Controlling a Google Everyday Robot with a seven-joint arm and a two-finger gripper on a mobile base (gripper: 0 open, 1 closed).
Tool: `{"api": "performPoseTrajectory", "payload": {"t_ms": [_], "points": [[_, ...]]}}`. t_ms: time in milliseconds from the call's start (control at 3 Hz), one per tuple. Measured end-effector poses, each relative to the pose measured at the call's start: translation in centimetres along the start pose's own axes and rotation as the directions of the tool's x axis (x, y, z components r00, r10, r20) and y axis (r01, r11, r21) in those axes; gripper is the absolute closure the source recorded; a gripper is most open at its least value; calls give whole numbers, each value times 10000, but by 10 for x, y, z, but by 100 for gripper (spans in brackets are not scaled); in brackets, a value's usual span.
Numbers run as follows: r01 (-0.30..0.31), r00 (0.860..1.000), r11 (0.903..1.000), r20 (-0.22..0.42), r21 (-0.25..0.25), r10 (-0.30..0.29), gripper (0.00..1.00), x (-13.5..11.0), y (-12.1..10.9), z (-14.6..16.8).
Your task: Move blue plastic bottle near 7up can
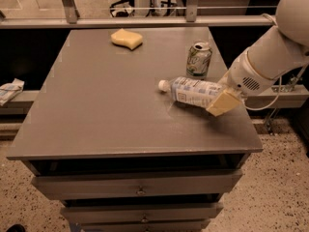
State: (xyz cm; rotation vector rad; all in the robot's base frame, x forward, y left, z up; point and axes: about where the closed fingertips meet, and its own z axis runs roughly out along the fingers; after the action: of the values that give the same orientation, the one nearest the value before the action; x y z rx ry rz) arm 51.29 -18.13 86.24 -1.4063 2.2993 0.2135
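Observation:
The blue plastic bottle (pixel 193 92) lies on its side on the grey table (pixel 106 110), white cap pointing left. The 7up can (pixel 199 60) stands upright just behind it, a small gap between them. My gripper (pixel 221 100) comes in from the right on a white arm and is opening at the bottle's base end; one tan finger (pixel 223 103) shows in front of the bottle.
A yellow sponge (pixel 127 38) lies at the back of the table. The table's right edge is close to the gripper. Drawers sit below the front edge. A railing runs behind the table, and a crumpled wrapper (pixel 9 90) lies on a ledge to the left.

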Motion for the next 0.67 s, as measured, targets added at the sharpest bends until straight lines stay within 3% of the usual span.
{"api": "performPoseTrajectory", "payload": {"t_ms": [667], "points": [[487, 9983, 9986, 297, 196, -493, 17, -8, -26, 7]]}}
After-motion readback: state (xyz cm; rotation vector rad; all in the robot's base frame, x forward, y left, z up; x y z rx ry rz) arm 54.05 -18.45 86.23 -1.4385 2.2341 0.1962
